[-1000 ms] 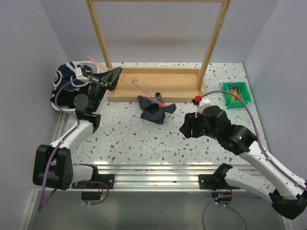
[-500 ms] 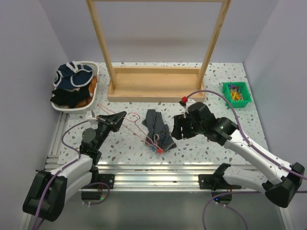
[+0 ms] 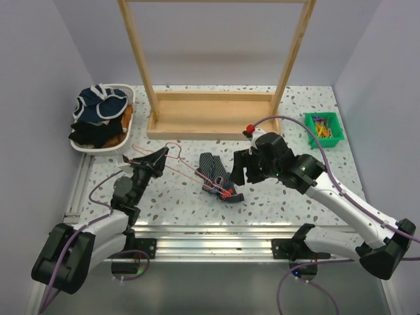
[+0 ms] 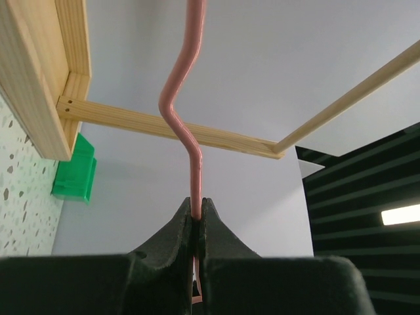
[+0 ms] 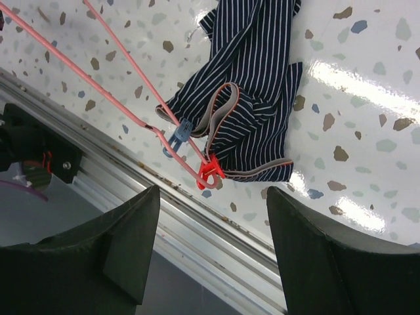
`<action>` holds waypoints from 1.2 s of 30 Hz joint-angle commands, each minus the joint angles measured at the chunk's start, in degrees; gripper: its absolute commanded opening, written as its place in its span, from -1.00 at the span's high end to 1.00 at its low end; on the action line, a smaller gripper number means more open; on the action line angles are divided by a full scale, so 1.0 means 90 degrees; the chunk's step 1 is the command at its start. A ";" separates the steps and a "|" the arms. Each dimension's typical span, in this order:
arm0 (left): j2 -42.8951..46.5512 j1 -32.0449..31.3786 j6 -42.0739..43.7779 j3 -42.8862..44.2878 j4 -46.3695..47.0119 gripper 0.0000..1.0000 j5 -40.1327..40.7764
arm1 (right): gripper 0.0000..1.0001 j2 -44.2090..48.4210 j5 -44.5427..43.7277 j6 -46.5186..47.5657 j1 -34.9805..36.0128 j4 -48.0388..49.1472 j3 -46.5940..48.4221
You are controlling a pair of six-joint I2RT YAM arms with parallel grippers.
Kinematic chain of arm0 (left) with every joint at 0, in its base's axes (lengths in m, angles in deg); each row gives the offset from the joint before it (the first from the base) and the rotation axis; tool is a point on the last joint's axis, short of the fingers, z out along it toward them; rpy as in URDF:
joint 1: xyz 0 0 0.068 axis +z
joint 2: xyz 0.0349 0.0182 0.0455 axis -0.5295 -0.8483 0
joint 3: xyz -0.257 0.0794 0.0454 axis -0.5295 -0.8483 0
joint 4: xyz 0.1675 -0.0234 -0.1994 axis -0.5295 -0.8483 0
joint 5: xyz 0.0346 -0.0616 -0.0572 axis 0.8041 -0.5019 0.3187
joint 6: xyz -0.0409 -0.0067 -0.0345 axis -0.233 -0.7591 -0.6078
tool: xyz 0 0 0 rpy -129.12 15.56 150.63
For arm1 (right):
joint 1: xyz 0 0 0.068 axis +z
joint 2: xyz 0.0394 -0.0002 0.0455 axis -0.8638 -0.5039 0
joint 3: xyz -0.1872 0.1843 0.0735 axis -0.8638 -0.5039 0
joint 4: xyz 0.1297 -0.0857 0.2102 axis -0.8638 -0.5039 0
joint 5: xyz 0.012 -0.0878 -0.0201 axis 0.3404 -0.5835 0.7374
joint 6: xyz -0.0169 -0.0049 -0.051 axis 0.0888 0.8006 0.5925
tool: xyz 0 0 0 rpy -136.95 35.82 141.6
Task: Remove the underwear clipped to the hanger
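Navy pinstriped cloth, soft and light: the underwear [image 5: 243,98] lies crumpled on the tabletop [image 5: 367,131] directly beneath your right gripper [image 5: 213,197], just ahead of its jaws. It will likely drape and bunch rather than resist, so I judge a pinch on a thick fold near the grey waistband safest. That puts you close to the red clip [image 5: 210,174] that bites its edge, with a blue clip [image 5: 178,136] just beside it. Pull gently, since the cloth may drag the hanger [image 5: 125,72] along. Your right jaws stand wide apart with nothing between them. The thin pink wire runs away from them to your left gripper [image 4: 197,210], whose jaws are pressed tight on it, anchoring it. Beyond stands the wooden frame [image 3: 210,115].
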 commanded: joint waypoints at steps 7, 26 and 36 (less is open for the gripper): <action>-0.0263 -0.0192 -0.2464 -0.0637 0.0927 1.00 0.1336 | -0.40 -0.0335 -0.0341 0.0141 -0.0007 -0.0324 0.0813; -0.3811 -0.0924 -0.2554 0.1111 0.5109 1.00 0.2208 | -0.48 -0.0434 -0.0146 0.0375 -0.0037 -0.0325 0.1195; -0.1712 -0.1120 -0.1811 0.1883 0.1654 1.00 0.0754 | -0.93 -0.0306 0.0420 0.1409 -0.0027 0.0417 0.0746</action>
